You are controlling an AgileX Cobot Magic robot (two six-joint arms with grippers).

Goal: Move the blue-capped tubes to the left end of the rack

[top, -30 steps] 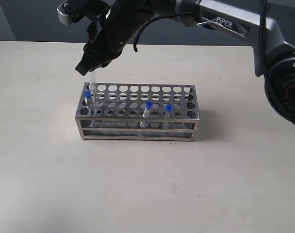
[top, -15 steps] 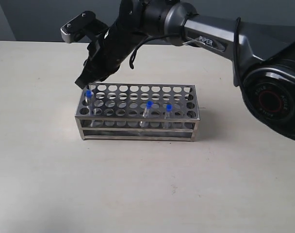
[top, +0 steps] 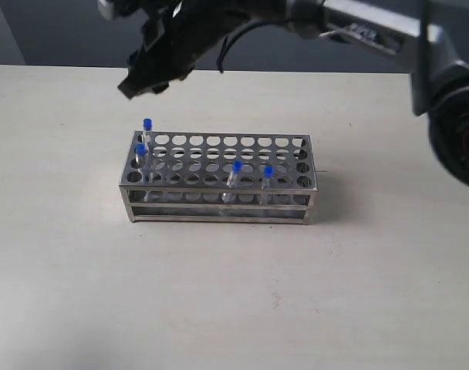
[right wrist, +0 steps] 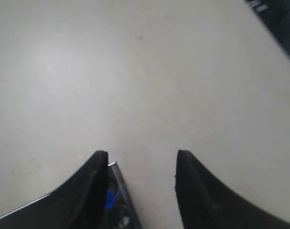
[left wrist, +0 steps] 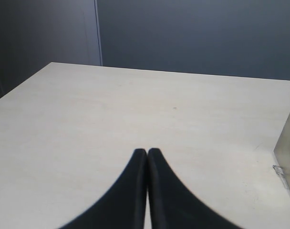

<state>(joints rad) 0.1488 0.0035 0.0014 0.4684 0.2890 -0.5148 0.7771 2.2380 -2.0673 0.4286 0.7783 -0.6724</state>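
The steel rack [top: 219, 190] stands mid-table. Two blue-capped tubes sit at its left end, one in the back corner hole [top: 147, 124] and one in front of it [top: 141, 149]. Two more tubes stand near the middle of the front rows [top: 237, 166] [top: 268, 170]. My right gripper [top: 136, 83] hangs above the rack's left end, open and empty, clear of the tubes. Its wrist view shows the open gripper [right wrist: 141, 157], the rack corner [right wrist: 117, 179] and one blue cap [right wrist: 109, 199]. My left gripper [left wrist: 147, 151] is shut on nothing, over bare table.
The pale table [top: 219, 293] stretches wide around the rack. A black joint of the right arm shows at the upper right edge. In the left wrist view the rack's end [left wrist: 288, 143] shows at the side, and a dark wall [left wrist: 192, 33] lies behind the table.
The right gripper has opened and risen away from the rack's left end, leaving a blue-capped tube standing in the back corner hole. The other tubes have not moved.
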